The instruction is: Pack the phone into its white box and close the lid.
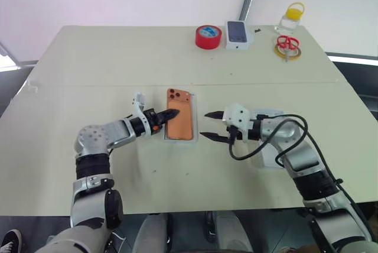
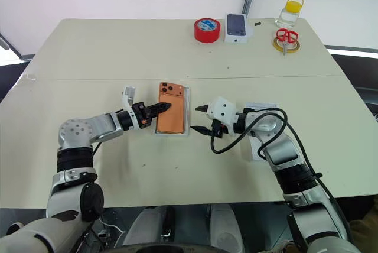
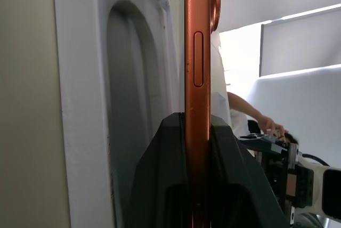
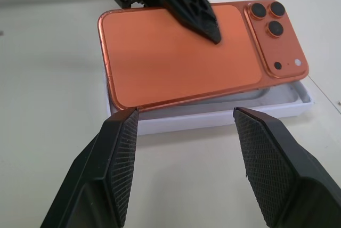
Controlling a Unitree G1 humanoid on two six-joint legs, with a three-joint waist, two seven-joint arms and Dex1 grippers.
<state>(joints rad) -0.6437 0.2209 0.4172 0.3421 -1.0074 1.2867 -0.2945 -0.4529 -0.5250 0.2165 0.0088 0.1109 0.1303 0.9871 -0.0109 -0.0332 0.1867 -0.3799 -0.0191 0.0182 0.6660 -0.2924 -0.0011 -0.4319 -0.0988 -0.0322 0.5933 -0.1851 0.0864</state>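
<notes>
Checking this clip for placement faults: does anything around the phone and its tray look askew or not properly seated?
Yes. The phone is not seated: it sits tilted above the white box, its far end raised, pinched along one side by the left gripper. The right gripper stands open beside it, apart. Nothing looks damaged.

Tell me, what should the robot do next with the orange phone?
Probably lower the phone flat into the white box and let go. The left hand grips its edge, and it sits tilted above the box. The right hand waits open beside it.
</notes>
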